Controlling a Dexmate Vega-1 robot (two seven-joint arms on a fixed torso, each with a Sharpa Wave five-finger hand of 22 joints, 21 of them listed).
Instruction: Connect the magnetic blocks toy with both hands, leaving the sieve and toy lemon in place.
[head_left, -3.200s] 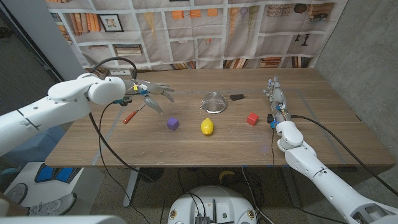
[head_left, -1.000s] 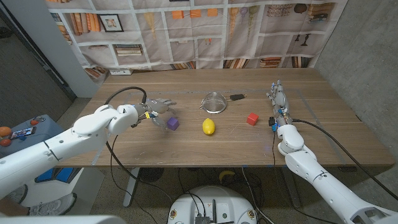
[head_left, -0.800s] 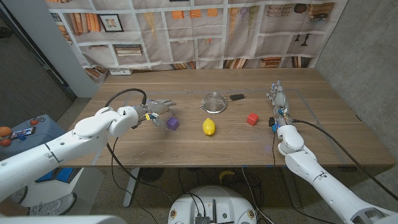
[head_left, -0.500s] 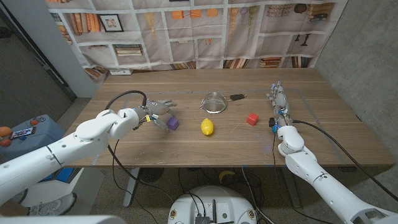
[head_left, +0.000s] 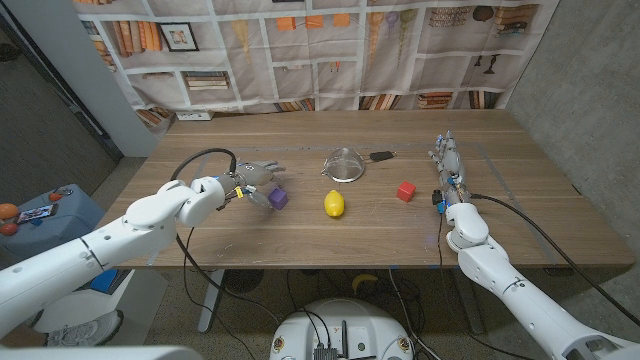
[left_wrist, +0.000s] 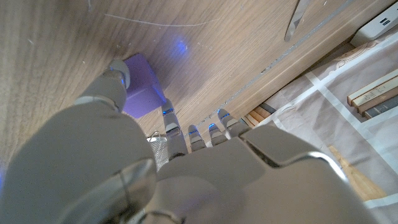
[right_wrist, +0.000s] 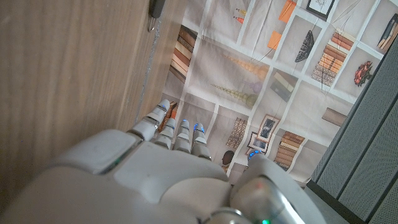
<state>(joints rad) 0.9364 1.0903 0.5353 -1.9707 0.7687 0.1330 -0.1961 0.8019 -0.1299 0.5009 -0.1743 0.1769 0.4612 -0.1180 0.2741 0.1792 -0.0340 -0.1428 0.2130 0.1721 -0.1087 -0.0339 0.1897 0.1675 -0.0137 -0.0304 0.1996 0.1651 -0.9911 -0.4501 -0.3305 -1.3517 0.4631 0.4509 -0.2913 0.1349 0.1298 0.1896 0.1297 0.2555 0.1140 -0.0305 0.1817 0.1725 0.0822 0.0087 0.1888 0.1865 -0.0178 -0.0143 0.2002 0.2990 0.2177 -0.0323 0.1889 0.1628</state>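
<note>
Fingers (head_left: 262, 166) of the left hand (head_left: 250, 181) spread apart over the purple block (head_left: 278, 198), one tip touching its side in the left wrist view, nothing gripped. That arm reaches across the table (head_left: 300, 240) from the left. Right hand (head_left: 446, 158) stands on edge, fingers straight and together, right of the red block (head_left: 405, 191). Toy lemon (head_left: 333, 204) and sieve (head_left: 344, 162) lie between the blocks.

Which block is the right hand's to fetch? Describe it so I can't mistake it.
On the wooden table, look right of the sieve and toy lemon. The red block sits alone there, the only red thing, left of the right hand.
</note>
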